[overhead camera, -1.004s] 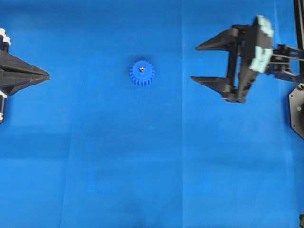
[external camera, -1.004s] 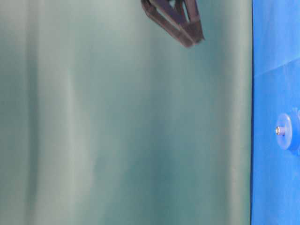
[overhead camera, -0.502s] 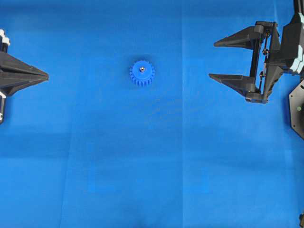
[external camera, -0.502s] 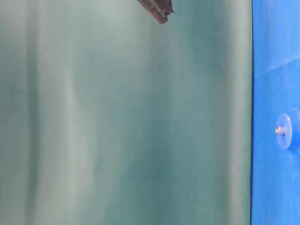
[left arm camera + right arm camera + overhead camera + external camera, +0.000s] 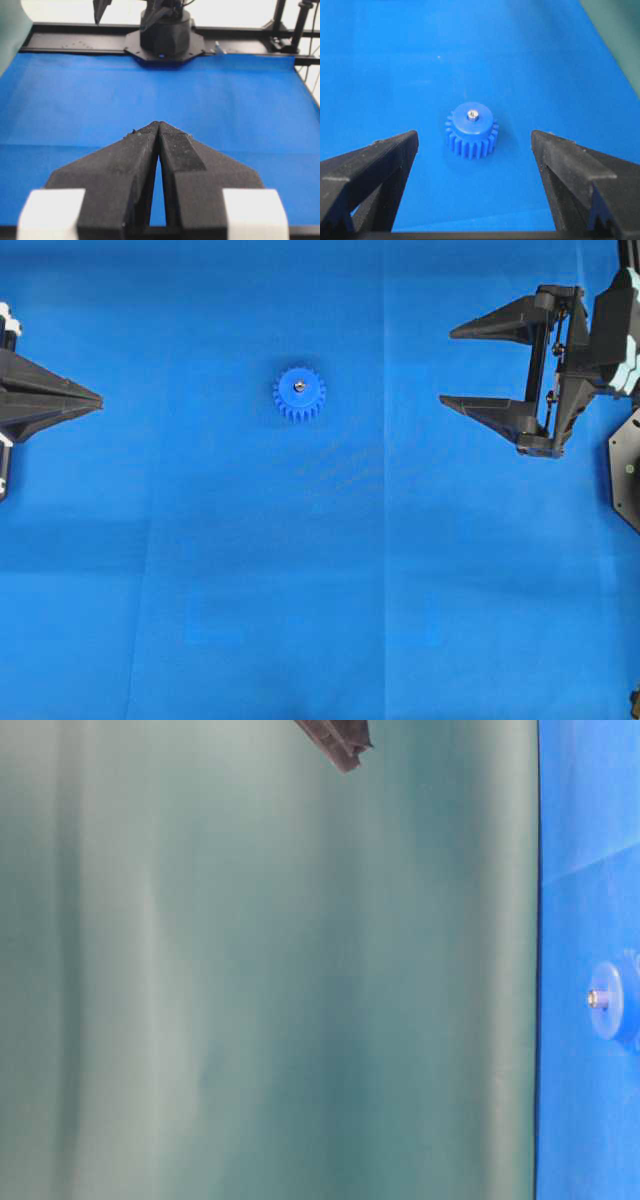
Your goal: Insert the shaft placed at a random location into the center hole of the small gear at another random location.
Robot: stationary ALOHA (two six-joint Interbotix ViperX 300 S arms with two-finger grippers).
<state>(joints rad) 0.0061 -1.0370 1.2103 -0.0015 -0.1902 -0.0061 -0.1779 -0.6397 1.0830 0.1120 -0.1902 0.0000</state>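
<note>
The small gear point(image 5: 299, 394) is a bright blue toothed wheel lying flat on the blue mat, also in the right wrist view point(image 5: 471, 129) and at table level point(image 5: 606, 1000). The silvery shaft point(image 5: 299, 387) stands upright in its center hole, its tip poking out of the hub point(image 5: 472, 115); the hole itself is filled and hidden. My right gripper point(image 5: 448, 368) hangs open at the far right, well away from the gear, with nothing between its fingers point(image 5: 385, 155). At the left edge my left gripper point(image 5: 100, 398) is shut and empty, also seen in its wrist view point(image 5: 158, 123).
A blue mat point(image 5: 320, 590) covers the table. The right arm's black base point(image 5: 165, 37) stands at the far edge in the left wrist view. A green backdrop point(image 5: 260, 980) fills most of the table-level view.
The right gripper pulled back to the right, away from the gear, between one second and half a second ago, then held still. Gear, shaft and left gripper stayed put.
</note>
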